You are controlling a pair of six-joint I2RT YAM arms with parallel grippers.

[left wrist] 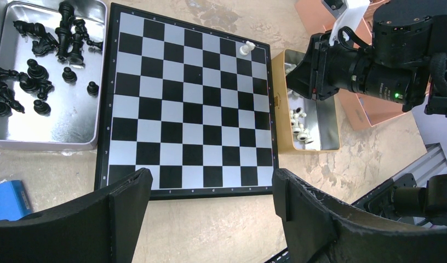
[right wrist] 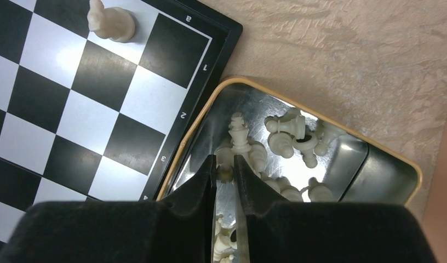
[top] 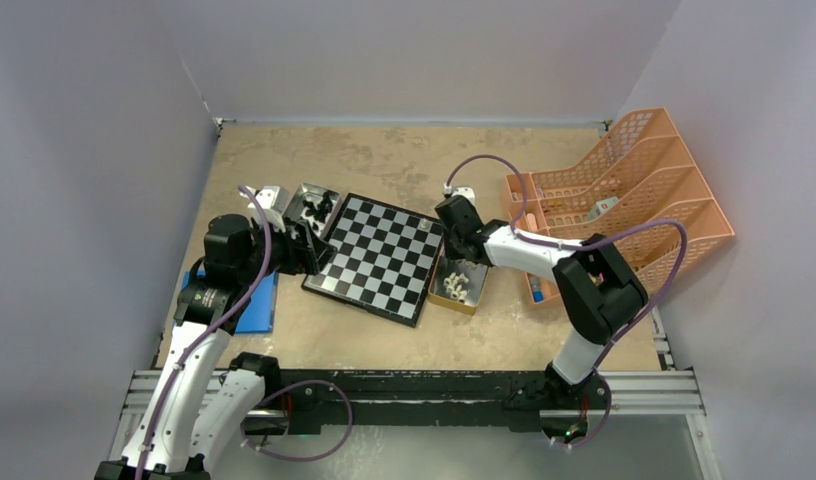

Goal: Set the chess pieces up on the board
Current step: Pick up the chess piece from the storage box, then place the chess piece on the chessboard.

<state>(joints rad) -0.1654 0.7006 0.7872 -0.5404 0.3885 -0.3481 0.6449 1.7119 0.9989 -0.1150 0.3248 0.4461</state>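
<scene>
The board [top: 379, 255] lies mid-table with one cream-white piece [left wrist: 246, 49] standing on the square next to a corner one, also seen in the right wrist view [right wrist: 110, 22]. Black chess pieces [left wrist: 35, 82] lie in a silver tray [left wrist: 46, 126] at the board's left. Cream pieces [right wrist: 290, 131] lie heaped in a gold-rimmed tray [right wrist: 320, 118] at its right. My right gripper [right wrist: 225, 164] is down in that tray, its fingertips pinched on a small cream piece [right wrist: 225, 174]. My left gripper [left wrist: 210, 183] hangs open over the bare table by the board's near-left edge, holding nothing.
An orange stepped file rack [top: 624, 190] stands at the right, close behind the right arm. A blue flat object [top: 254, 300] lies under the left arm. Grey walls close in the left, back and right sides.
</scene>
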